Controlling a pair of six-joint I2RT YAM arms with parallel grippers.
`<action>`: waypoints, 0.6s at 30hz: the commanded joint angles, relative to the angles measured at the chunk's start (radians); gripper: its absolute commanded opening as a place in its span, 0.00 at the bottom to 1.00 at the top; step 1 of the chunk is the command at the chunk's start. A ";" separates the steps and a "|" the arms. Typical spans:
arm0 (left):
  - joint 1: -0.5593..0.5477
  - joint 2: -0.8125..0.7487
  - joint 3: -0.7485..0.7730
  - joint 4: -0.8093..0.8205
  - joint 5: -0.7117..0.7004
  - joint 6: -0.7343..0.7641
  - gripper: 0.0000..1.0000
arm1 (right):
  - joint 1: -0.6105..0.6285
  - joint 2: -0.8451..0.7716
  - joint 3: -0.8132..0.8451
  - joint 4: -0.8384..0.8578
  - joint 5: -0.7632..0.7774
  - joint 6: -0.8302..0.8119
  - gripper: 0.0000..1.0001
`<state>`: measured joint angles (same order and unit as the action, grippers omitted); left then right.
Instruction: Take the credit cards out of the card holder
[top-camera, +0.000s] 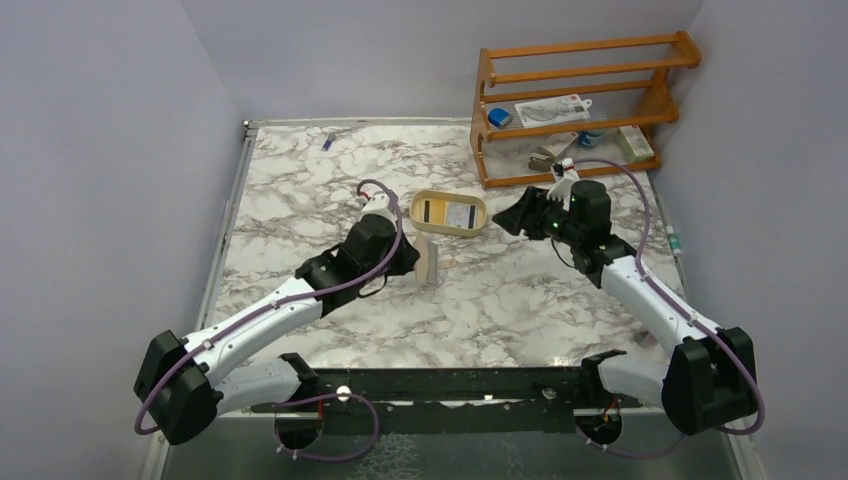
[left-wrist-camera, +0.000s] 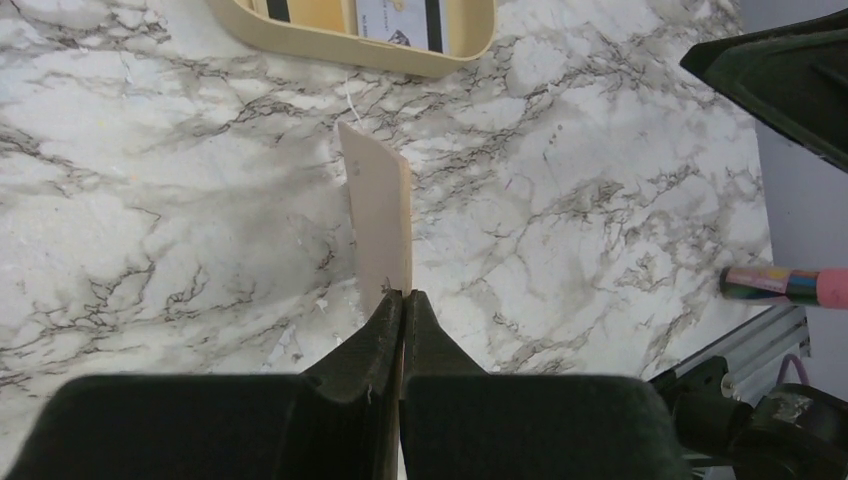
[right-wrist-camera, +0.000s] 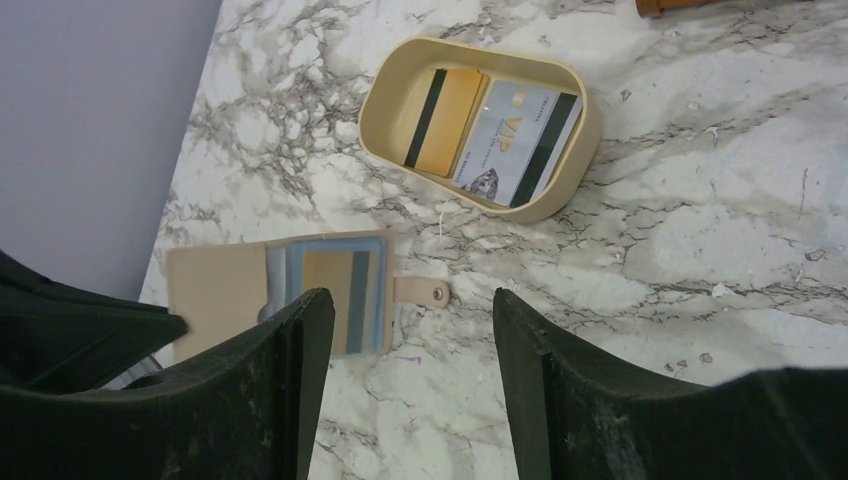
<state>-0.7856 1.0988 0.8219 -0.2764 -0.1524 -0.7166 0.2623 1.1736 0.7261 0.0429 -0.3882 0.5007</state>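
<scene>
The tan card holder (right-wrist-camera: 215, 290) lies open on the marble, its snap tab (right-wrist-camera: 425, 292) pointing right. Light blue and yellow dark-striped credit cards (right-wrist-camera: 345, 285) sit in its pocket. My left gripper (left-wrist-camera: 403, 295) is shut on one tan flap of the card holder (left-wrist-camera: 380, 230), which stands on edge from that view. The holder (top-camera: 428, 262) lies just right of the left gripper (top-camera: 408, 256). My right gripper (right-wrist-camera: 410, 320) hangs open above the table beside the snap tab, holding nothing. The right gripper (top-camera: 512, 218) sits right of the tray.
A cream oval tray (right-wrist-camera: 375, 110) behind the holder contains a yellow striped card (right-wrist-camera: 440, 120) and a white VIP card (right-wrist-camera: 515, 140); the tray (top-camera: 448, 232) is mid-table. A wooden rack (top-camera: 575, 100) stands back right. A colourful marker (left-wrist-camera: 785, 285) lies near the right edge.
</scene>
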 joint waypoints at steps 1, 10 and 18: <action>0.000 -0.014 -0.158 0.156 0.056 -0.077 0.00 | -0.001 -0.014 -0.019 0.031 -0.058 0.004 0.65; -0.001 0.086 -0.173 0.334 0.176 -0.155 0.00 | -0.001 -0.005 -0.019 0.027 -0.069 -0.004 0.65; -0.001 0.102 -0.367 0.372 0.091 -0.209 0.00 | 0.066 0.039 -0.036 0.033 -0.148 -0.015 0.65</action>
<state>-0.7856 1.1881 0.5892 0.0254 -0.0254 -0.8665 0.2718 1.1885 0.7094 0.0586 -0.4774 0.4995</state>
